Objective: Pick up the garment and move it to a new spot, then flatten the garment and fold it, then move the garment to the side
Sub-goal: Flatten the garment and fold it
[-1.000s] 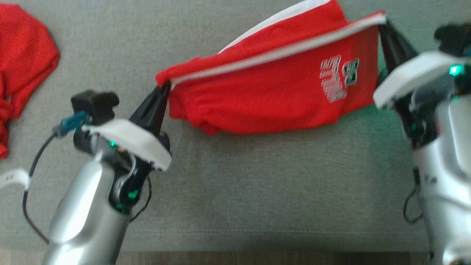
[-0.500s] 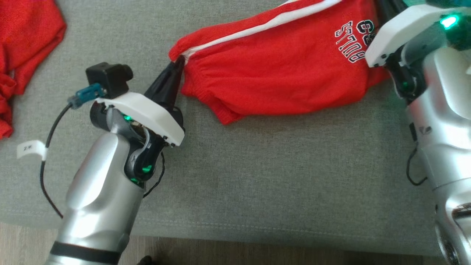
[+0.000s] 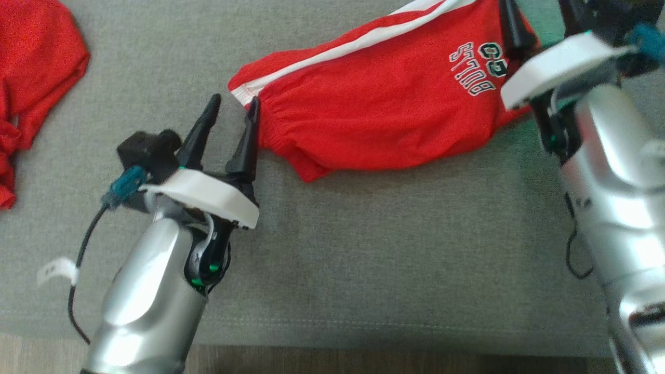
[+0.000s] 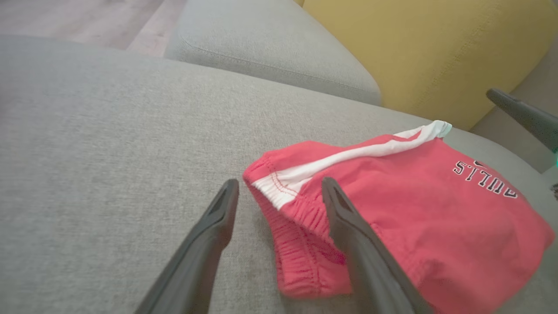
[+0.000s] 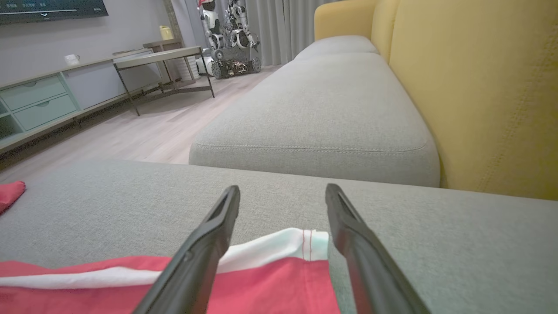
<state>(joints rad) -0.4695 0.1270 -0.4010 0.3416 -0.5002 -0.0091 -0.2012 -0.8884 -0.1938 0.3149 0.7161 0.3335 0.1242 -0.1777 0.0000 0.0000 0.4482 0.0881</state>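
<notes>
Between my spread left tool (image 3: pixel 235 101) and spread right tool (image 5: pixel 282 189), the red shorts (image 3: pixel 384 119) look soft, light; grip both striped end corners.

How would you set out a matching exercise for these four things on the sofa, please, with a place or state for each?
Things:
1. left hand
2. right hand
3. red shorts
4. other red garment

Places or states:
A. at the head view's far left edge
B. open, fingers astride the gathered elastic corner
C. lying between both hands, lettering facing up
D. open, over the end where the white stripe finishes

Pairs: 1-B, 2-D, 3-C, 4-A
</notes>
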